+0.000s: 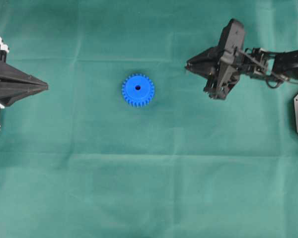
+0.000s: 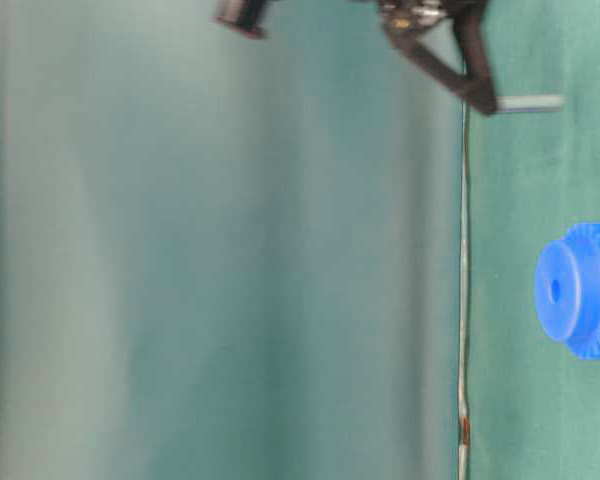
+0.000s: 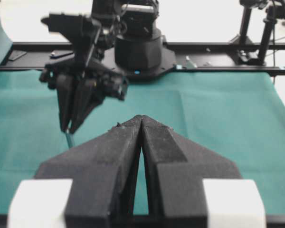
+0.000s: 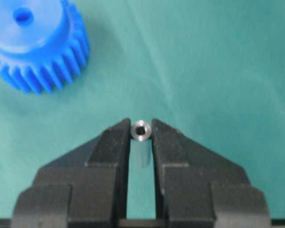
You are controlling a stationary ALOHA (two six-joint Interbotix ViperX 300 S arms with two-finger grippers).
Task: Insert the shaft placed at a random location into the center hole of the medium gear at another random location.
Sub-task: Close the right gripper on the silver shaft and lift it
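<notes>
Now gripped: shaft (image 4: pixel 141 142) clamped in right gripper (image 4: pixel 141 130), right of medium gear (image 1: pixel 138 90). Left gripper (image 3: pixel 141 124) closed, empty. Next, likely: carried left, aligned over center hole (image 1: pixel 137 88).

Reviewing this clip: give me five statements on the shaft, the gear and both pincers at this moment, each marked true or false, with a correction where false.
1. The right pincer is shut on the shaft. True.
2. The shaft already sits in the center hole. False: the hole is empty and the shaft is away from the medium gear.
3. The left pincer holds the gear. False: its jaws are shut on nothing, and it is well off to the left in the overhead view.
4. The gear lies flat on the green cloth, hole up. True.
5. The gear is red. False: it is blue.
</notes>
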